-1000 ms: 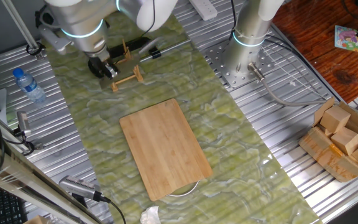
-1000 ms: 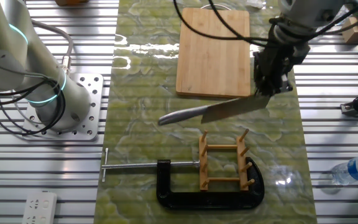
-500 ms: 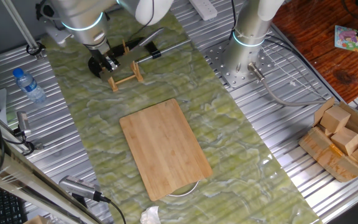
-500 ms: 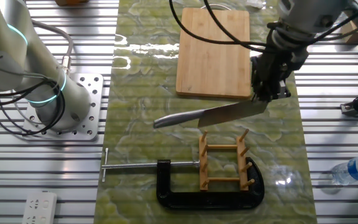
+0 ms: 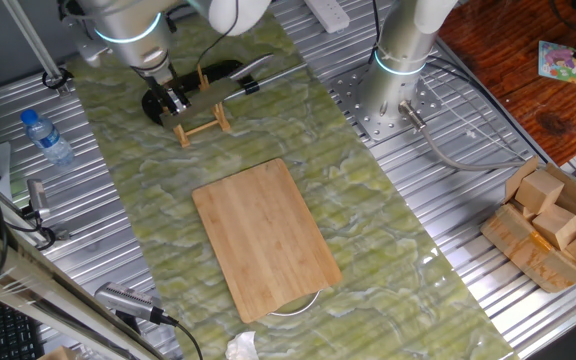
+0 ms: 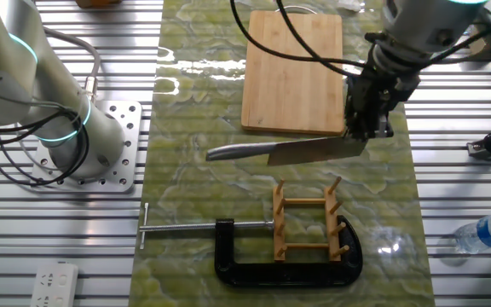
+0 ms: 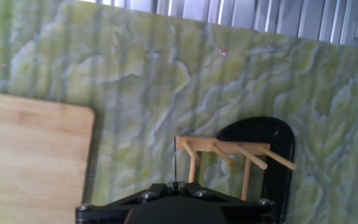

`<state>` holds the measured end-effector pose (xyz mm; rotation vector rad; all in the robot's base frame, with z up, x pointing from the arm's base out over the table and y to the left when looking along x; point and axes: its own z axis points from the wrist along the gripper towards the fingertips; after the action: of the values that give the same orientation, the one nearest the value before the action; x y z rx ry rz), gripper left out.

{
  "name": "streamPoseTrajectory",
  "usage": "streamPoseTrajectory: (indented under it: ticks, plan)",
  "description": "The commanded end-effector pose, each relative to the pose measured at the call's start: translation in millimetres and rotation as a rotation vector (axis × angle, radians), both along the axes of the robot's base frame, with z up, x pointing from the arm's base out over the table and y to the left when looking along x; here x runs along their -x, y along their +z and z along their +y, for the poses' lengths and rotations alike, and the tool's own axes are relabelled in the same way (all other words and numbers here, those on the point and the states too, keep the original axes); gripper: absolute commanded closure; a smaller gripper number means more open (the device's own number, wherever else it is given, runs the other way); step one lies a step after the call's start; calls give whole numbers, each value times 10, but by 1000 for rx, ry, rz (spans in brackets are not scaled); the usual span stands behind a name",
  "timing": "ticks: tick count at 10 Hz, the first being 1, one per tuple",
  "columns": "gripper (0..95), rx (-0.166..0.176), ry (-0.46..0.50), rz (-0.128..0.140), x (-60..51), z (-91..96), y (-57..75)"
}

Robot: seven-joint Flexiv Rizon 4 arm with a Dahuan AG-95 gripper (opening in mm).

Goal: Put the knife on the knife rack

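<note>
My gripper (image 6: 366, 131) is shut on the far end of the knife's (image 6: 312, 151) broad grey blade. It holds the knife level above the green mat, with the shiny handle (image 6: 235, 152) pointing left. The knife hangs between the cutting board (image 6: 292, 68) and the knife rack (image 6: 309, 223), apart from both. The light-wood knife rack stands upright inside the black clamp. In the hand view the knife shows only as a thin dark edge (image 7: 175, 165) between the shut fingers, with the knife rack (image 7: 229, 155) just ahead. In the first fixed view the gripper (image 5: 173, 100) is beside the rack (image 5: 204, 122).
A black clamp (image 6: 286, 266) with a steel screw bar lies around the rack's base. A second arm's base (image 6: 79, 145) stands left of the mat. A water bottle (image 6: 486, 232) lies at the right. A box of wooden blocks (image 5: 553, 228) sits far off.
The gripper has shifted slightly and turned. The knife, which lay slanted across the second fixed view, now lies straighter across it, with the handle swung toward the board side.
</note>
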<state>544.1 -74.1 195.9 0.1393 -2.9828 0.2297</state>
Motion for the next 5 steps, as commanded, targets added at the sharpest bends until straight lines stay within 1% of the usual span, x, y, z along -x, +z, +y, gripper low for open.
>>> streamPoseTrajectory:
  ticks: [1,3,5]
  plan:
    - [950,-1,12,-8,33,-84,-20]
    - [950,-3,17,-10,87,-193,16]
    - [950,-3,14,-8,105,-238,16]
